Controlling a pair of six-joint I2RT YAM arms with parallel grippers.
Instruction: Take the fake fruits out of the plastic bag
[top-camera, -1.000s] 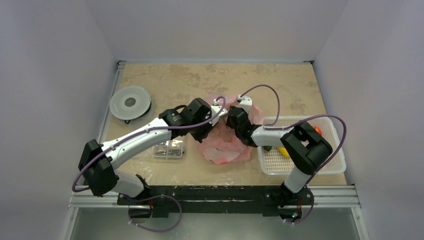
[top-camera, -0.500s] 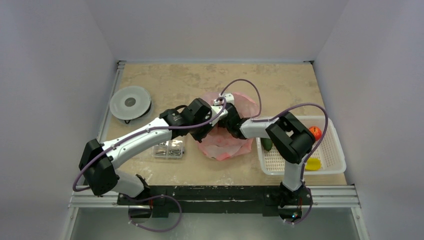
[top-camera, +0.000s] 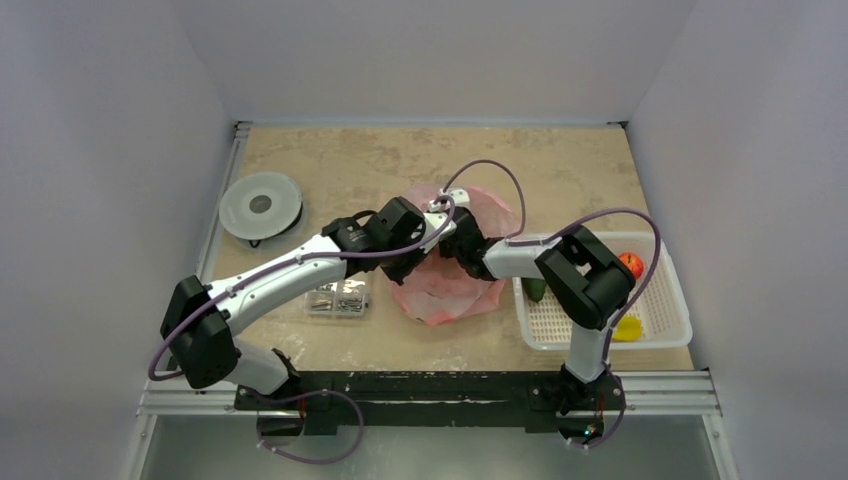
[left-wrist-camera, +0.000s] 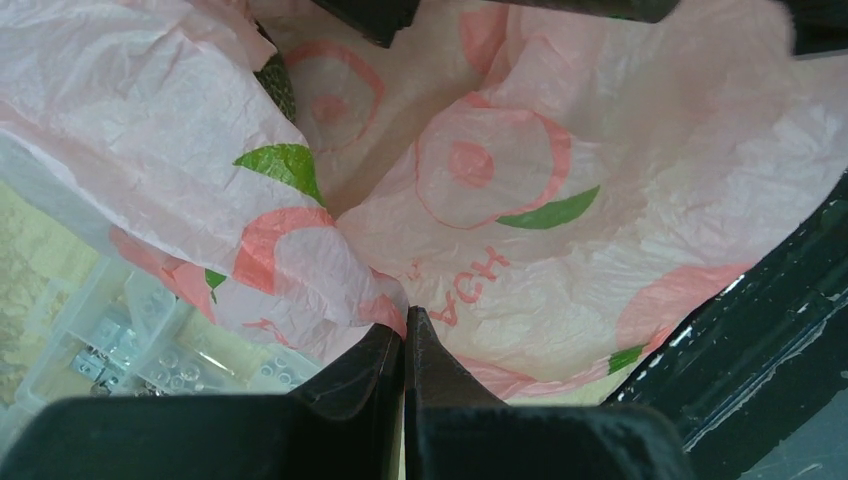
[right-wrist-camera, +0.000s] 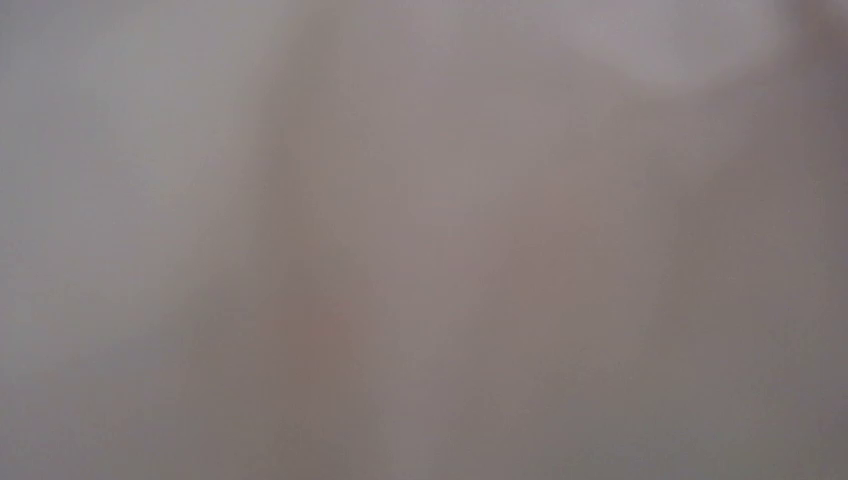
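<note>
The pink plastic bag (top-camera: 447, 292) lies crumpled at the table's centre, and both arms reach into it. My left gripper (left-wrist-camera: 405, 325) is shut on a fold of the bag (left-wrist-camera: 560, 250). A dark green, rough-skinned piece (left-wrist-camera: 279, 88) peeks out between the folds. My right gripper (top-camera: 453, 244) is buried in the bag's mouth. Its own view is a pinkish blur, so what it holds is hidden. Three fake fruits lie in the white basket (top-camera: 668, 330): a green one (top-camera: 535, 290), a red-orange one (top-camera: 631, 265) and a yellow one (top-camera: 627, 328).
A clear box of small metal parts (top-camera: 338, 298) sits just left of the bag, and also shows in the left wrist view (left-wrist-camera: 120, 340). A grey round disc (top-camera: 261, 205) lies at the far left. Grey walls close in the table's sides and back.
The right arm has pushed its gripper left, deeper into the bag, and its elbow is still over the basket. The right jaws have come shut. The left arm has held still.
</note>
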